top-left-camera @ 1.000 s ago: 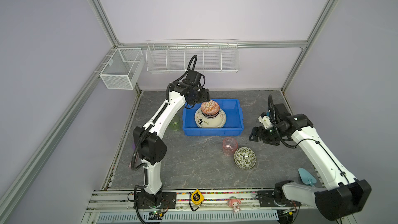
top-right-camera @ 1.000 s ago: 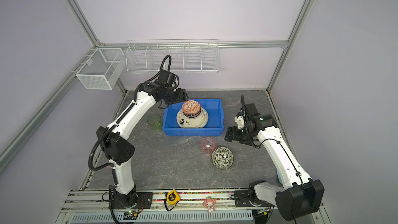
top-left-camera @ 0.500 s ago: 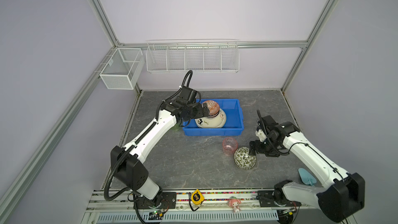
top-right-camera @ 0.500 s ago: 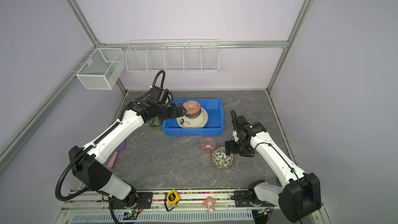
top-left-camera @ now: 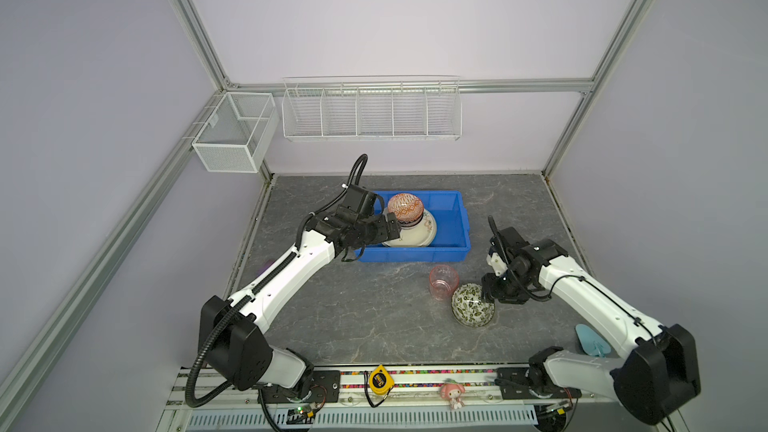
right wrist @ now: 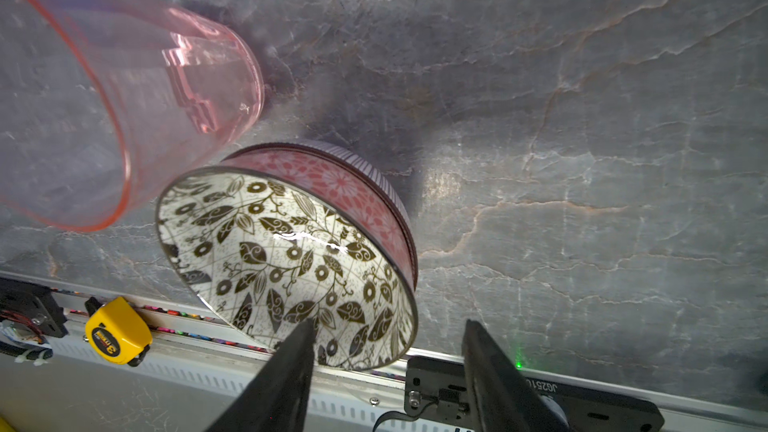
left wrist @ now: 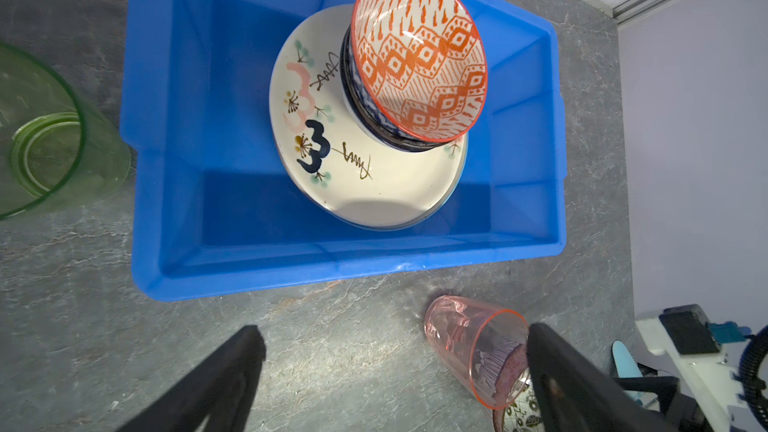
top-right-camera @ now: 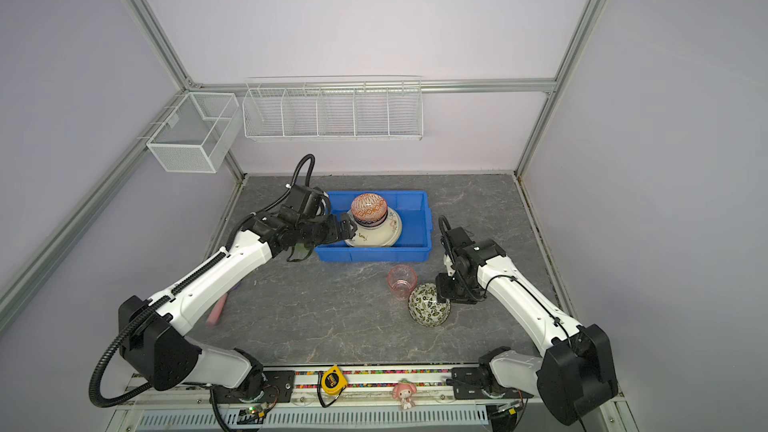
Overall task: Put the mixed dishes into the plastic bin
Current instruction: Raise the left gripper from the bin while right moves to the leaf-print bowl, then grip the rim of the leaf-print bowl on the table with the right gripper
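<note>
Bowl (right wrist: 286, 259), leaf-printed, sits near the counter's (right wrist: 582, 118) front edge beside a pink cup (right wrist: 124, 97). Probably glazed, brittle, slick: I'd pinch its thin rim, my right gripper (right wrist: 388, 322) half-spread astride it; my left gripper (left wrist: 395, 329) gapes wide, empty.

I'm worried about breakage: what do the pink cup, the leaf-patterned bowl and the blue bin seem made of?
The pink cup: likely clear tinted plastic, glossy; the table shows through it.
The leaf-patterned bowl: probably glazed ceramic; sharp highlight on printed surface.
The blue bin: moulded plastic, smooth, slight sheen, lipped rim.
</note>
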